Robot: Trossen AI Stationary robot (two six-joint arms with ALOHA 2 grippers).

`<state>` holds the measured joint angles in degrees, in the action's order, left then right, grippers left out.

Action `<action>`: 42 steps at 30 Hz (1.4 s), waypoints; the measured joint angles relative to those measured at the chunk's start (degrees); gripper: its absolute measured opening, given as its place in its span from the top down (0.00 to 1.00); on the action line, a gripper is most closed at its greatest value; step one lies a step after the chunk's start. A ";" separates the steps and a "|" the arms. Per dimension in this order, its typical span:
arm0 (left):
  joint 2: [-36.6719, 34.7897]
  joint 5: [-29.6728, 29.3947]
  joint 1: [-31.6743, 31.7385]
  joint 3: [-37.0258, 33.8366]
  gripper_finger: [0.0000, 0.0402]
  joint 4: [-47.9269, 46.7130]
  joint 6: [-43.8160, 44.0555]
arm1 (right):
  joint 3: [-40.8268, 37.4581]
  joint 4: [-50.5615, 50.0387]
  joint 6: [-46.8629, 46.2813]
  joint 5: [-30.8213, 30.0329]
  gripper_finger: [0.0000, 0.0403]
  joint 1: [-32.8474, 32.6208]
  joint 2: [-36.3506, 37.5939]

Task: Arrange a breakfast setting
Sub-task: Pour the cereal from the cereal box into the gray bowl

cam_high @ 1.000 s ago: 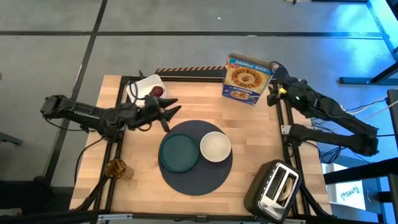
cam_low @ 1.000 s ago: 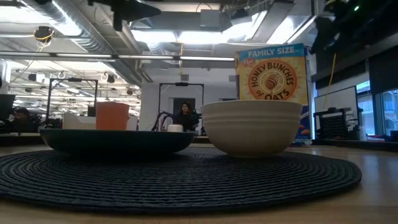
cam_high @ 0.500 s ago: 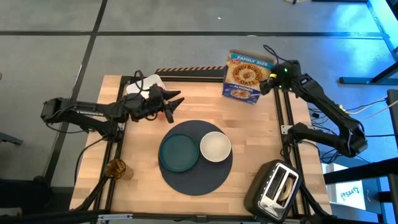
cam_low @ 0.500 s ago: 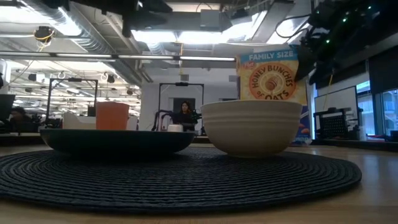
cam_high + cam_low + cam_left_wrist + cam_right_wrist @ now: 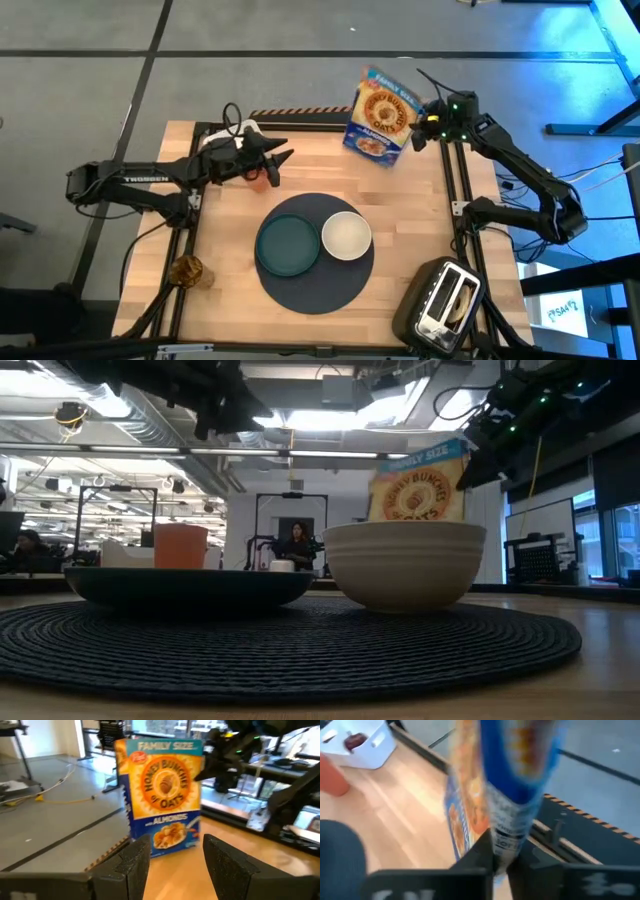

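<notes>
The round dark-navy mat (image 5: 315, 285) lies mid-table and carries the teal plate (image 5: 288, 245) and the white bowl (image 5: 347, 236). The small orange cup (image 5: 264, 179) stands on the wood at the far left, partly under my left gripper (image 5: 282, 158). That gripper hovers open with nothing between its fingers (image 5: 172, 855). A red apple (image 5: 354, 741) lies in a white bin (image 5: 370, 750). The bagel (image 5: 187, 270) sits in the toaster. My right gripper (image 5: 425, 112) is shut on a cereal box (image 5: 380, 118) at the far right. My right gripper pinches the cereal box's upper right corner (image 5: 502, 840) between its two fingers, one on each broad face. It comes from the table's right side. The box leans with its top toward the right; the bowl hides its bottom in the low view.
A black toaster (image 5: 445, 300) stands at the near right corner. Black frame rails (image 5: 462, 200) run along the table's left and right sides. Bare wood lies between the mat and the cereal box.
My right gripper has moved toward the far edge and the left with the cereal box. The box has tipped from upright to a lean, and its top now stands lower in the low view. My left gripper has gone toward the far edge, over the orange cup.
</notes>
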<state>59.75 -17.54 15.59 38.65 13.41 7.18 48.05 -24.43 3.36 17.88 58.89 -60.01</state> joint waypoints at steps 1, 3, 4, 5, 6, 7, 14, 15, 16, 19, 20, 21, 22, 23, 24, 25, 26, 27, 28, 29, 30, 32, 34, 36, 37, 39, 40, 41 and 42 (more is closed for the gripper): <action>0.00 0.87 1.04 0.00 0.56 -0.43 -0.27 | 0.00 0.63 -0.09 0.29 0.97 -0.01 -0.45; 0.01 2.90 2.90 0.00 0.56 -1.33 -1.12 | 0.00 1.08 -0.05 1.74 0.98 -0.01 -0.63; 0.04 4.37 3.72 0.00 0.56 -1.31 -1.92 | -0.02 1.35 -0.03 2.82 0.99 -0.01 -0.44; 0.04 6.28 4.49 0.00 0.56 -1.10 -3.12 | -0.08 1.81 -0.04 3.83 0.99 -0.01 -0.09; 0.04 8.32 5.19 0.00 0.56 -0.77 -4.28 | -0.09 2.01 -0.06 4.89 0.99 -0.01 0.55; 0.04 10.18 5.86 0.00 0.56 -0.49 -4.86 | 0.07 1.93 -0.05 6.09 0.99 -0.01 1.51; 0.62 18.71 10.33 0.00 0.56 -0.12 -2.40 | 4.67 2.09 -0.08 17.49 1.00 -0.25 8.83; 1.08 18.94 10.84 0.00 0.56 0.08 -1.16 | 5.39 2.12 -0.09 18.78 1.00 -0.92 9.61; 1.61 19.17 11.36 0.00 0.56 0.32 -0.05 | 6.08 2.13 -0.06 19.62 1.00 -1.80 10.28; 4.15 22.88 12.57 2.64 0.56 1.04 0.65 | 8.28 1.97 0.04 19.84 1.00 -5.23 11.20; 5.38 24.79 12.68 4.27 0.56 1.34 0.63 | 9.05 1.97 0.10 19.24 1.00 -6.54 11.21; 6.68 26.91 12.67 6.06 0.56 1.23 0.40 | 9.64 1.98 0.10 18.43 1.00 -7.86 11.21; 7.94 28.50 12.60 8.01 0.56 0.86 0.06 | 10.28 1.96 0.12 17.43 1.00 -9.38 11.15; 9.07 29.83 12.42 10.02 0.56 -0.03 -0.10 | 10.81 1.94 0.14 16.25 1.00 -10.63 11.09; 10.00 30.82 12.30 12.01 0.56 -1.53 -0.18 | 11.24 1.93 0.17 15.19 1.00 -11.82 11.06; 10.73 31.51 12.21 13.84 0.55 -3.06 -0.22 | 11.64 1.93 0.13 14.24 1.00 -12.91 11.04; 11.30 31.83 12.20 15.62 0.54 -4.78 -0.35 | 11.92 1.90 0.15 13.23 1.00 -13.92 11.04; 11.64 32.08 12.20 17.17 0.53 -6.87 -0.88 | 12.17 1.81 0.15 12.20 1.00 -14.78 11.07; 11.87 32.33 12.20 18.40 0.50 -8.91 -1.69 | 12.34 1.71 0.16 11.04 1.00 -15.64 11.12; 11.98 32.29 12.19 19.49 0.47 -10.25 -2.71 | 12.35 1.68 0.14 10.11 1.00 -16.39 11.14; 12.00 31.66 12.04 20.34 0.44 -11.06 -3.32 | 12.35 1.56 0.04 9.50 1.00 -17.04 11.15; 11.92 30.23 11.63 21.39 0.37 -11.29 -4.42 | 12.35 1.29 -0.24 8.66 1.00 -18.21 11.12; 11.92 27.20 11.56 22.19 0.32 -11.07 -5.31 | 12.35 1.23 -0.30 8.37 1.00 -19.22 11.12; 11.93 24.12 11.76 22.67 0.27 -11.19 -6.28 | 12.35 1.44 -0.33 8.38 1.00 -20.27 11.12; 12.05 23.55 12.10 22.83 0.24 -11.17 -6.53 | 12.35 1.49 -0.35 8.36 1.00 -20.77 11.12; 13.05 25.88 12.74 23.45 0.19 -11.00 -6.47 | 12.35 1.53 -0.43 8.21 1.00 -21.76 11.12; 13.51 27.78 13.04 23.54 0.16 -10.98 -6.42 | 12.35 1.79 -0.49 8.21 1.00 -22.17 11.12; 14.15 29.29 13.20 23.59 0.14 -10.94 -6.45 | 12.35 2.18 -0.51 8.20 1.00 -22.62 11.12; 14.86 30.36 13.15 23.74 0.12 -10.69 -6.46 | 12.35 2.48 -0.51 8.14 1.00 -23.03 11.12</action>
<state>74.61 12.82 28.74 62.39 2.72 0.72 60.40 -21.96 2.85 26.02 35.86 -48.88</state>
